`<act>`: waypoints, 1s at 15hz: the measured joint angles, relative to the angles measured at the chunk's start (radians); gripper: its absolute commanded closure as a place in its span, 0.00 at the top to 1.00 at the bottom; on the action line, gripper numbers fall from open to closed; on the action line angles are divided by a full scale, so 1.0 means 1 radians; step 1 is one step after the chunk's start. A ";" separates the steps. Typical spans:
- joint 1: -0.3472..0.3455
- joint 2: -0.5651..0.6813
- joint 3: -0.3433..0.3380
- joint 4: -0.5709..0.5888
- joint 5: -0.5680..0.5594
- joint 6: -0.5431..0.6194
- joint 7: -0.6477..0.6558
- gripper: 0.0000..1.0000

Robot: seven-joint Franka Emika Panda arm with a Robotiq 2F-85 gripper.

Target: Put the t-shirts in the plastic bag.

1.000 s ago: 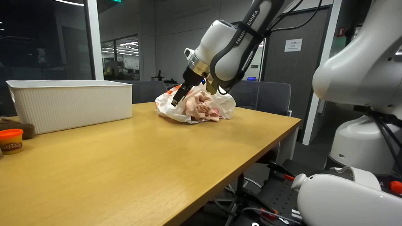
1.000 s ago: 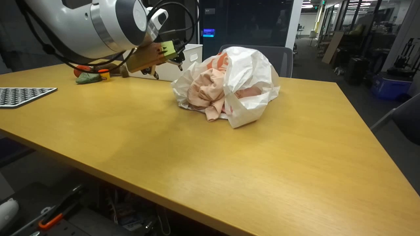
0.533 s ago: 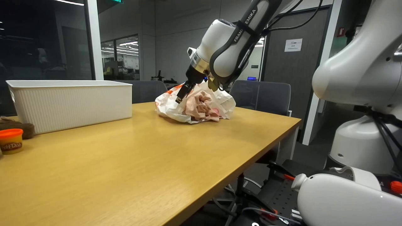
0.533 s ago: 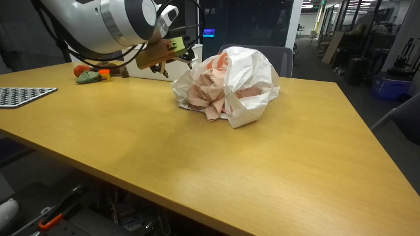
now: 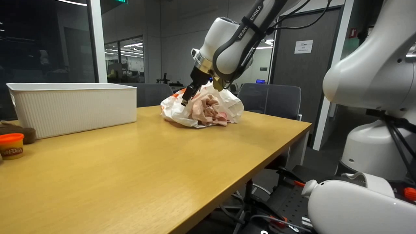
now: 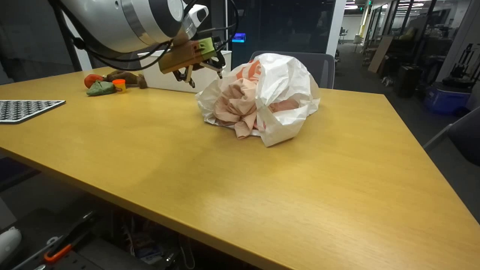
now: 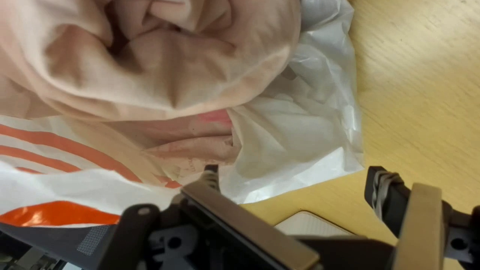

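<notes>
The white plastic bag with orange print (image 5: 174, 113) lies on the table in both exterior views (image 6: 287, 82), its mouth spread open. A crumpled pale pink t-shirt (image 6: 237, 100) sits at the bag's mouth, with one end hanging onto the table edge of the bag. More pink cloth (image 6: 284, 105) shows inside the bag. In the wrist view the t-shirt (image 7: 168, 71) fills the upper left, with pinkish cloth (image 7: 198, 148) below it in the bag (image 7: 292, 131). My gripper (image 7: 290, 170) is open and empty. In an exterior view the gripper (image 6: 206, 79) hangs above the table beside the bag.
A white ribbed bin (image 5: 81, 107) stands near the bag. A Play-Doh tub (image 5: 11, 148), a brown item (image 6: 127, 78), a green item (image 6: 101, 88) and a red item (image 6: 92, 80) lie by the bin. A black-and-white patterned board (image 6: 30, 110) lies on the table.
My open gripper has moved a short way toward the bag and slightly up. The bag and the t-shirt have not visibly moved.
</notes>
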 measured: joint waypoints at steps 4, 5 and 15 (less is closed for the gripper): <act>-0.045 0.014 0.037 0.039 -0.001 -0.040 0.000 1.00; -0.057 0.020 0.047 0.044 -0.001 -0.051 0.000 1.00; 0.105 0.112 -0.113 0.057 -0.029 -0.118 -0.011 0.44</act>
